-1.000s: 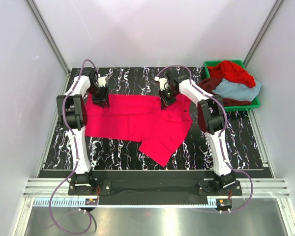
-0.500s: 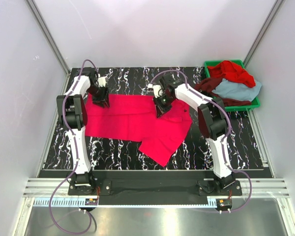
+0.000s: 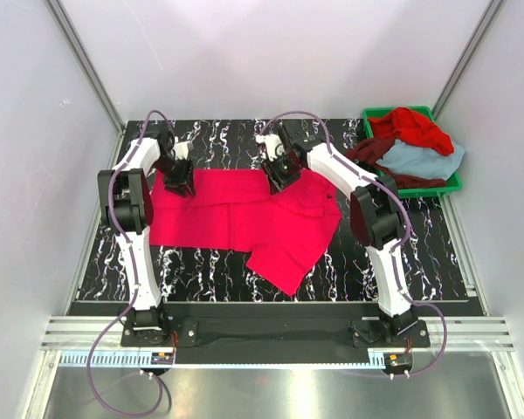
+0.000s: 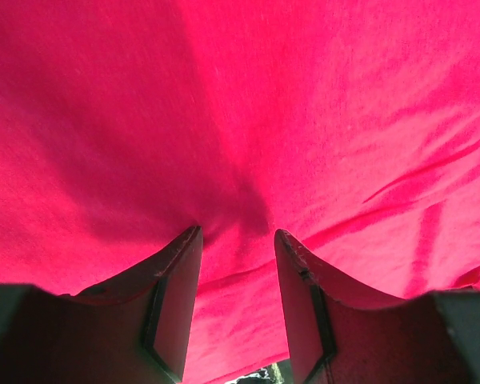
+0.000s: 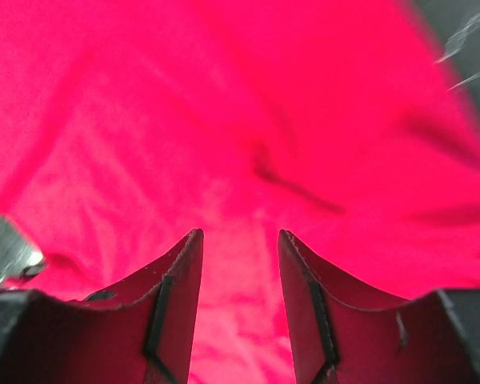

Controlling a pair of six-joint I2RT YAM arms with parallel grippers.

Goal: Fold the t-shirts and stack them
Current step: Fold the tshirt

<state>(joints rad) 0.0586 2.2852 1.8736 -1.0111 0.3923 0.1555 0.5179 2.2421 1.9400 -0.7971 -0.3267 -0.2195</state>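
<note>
Pretty clearly a robot lab test cell, not anyone's home: plain white panel walls (image 3: pixel 271 52) on aluminium framing (image 3: pixel 86 63) box in a black marble-print table (image 3: pixel 201 262). Two white arms (image 3: pixel 138 236) are bolted by a metal rail (image 3: pixel 79 332) with purple cables (image 3: pixel 92 362) trailing. A green bin (image 3: pixel 371 113) of shirts (image 3: pixel 410 131) sits off to the right of the right pincer (image 3: pixel 275 185).

Left arm (image 3: pixel 127 196): stretched away from its base, elbow raised, wrist pitched down at the far left. Left tool (image 3: pixel 180 182) points downward; in the wrist view its fingers (image 4: pixel 176 296) stand parted, with a clear gap between the tips. Right arm (image 3: pixel 371 209): reaches out, then the forearm angles inward toward the centre, wrist also pitched down. Right tool (image 3: pixel 278 179) points down, its fingers (image 5: pixel 172 304) parted about as wide, gripping nothing. The two tools are well apart, roughly level with each other in the overhead view.
</note>
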